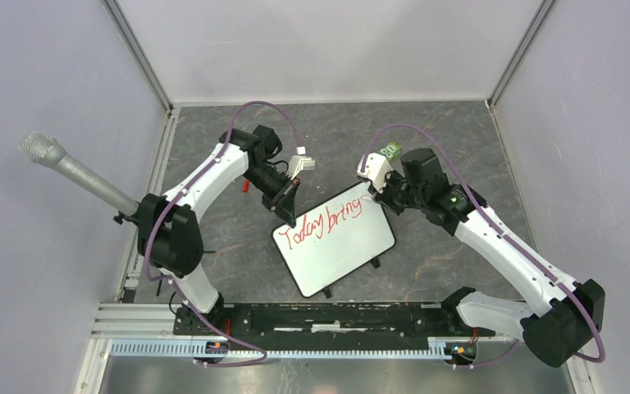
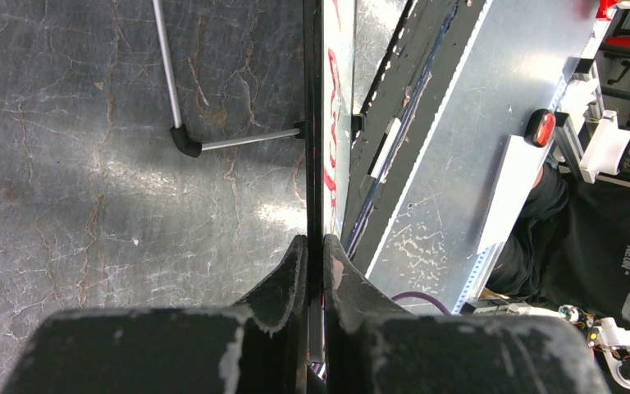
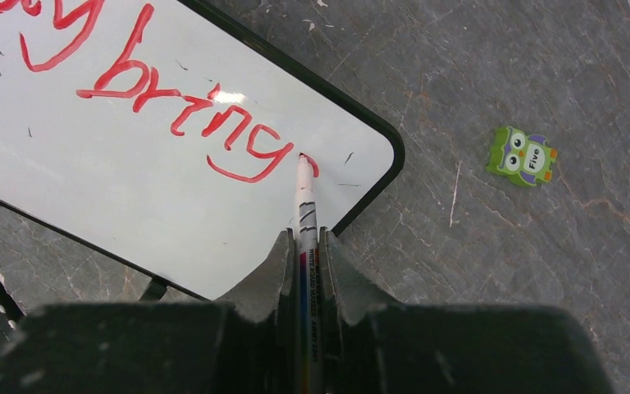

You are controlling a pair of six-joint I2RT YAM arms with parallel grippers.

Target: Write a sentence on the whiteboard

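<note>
- my left pincer (image 2: 315,240) is clamped on the edge of the board (image 1: 340,250).
- my right pincer (image 3: 303,235) grips the pen (image 3: 304,197), its tip touching the board just after the red words (image 3: 180,115) "today bring".
- the board sits mid-table (image 1: 459,148), between my arms.

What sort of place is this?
Probably a robotics lab cell: plain grey walls on a metal frame enclose the table, the left arm and right arm are bolted to a rail at its near edge, and a microphone pokes in from the left.
</note>
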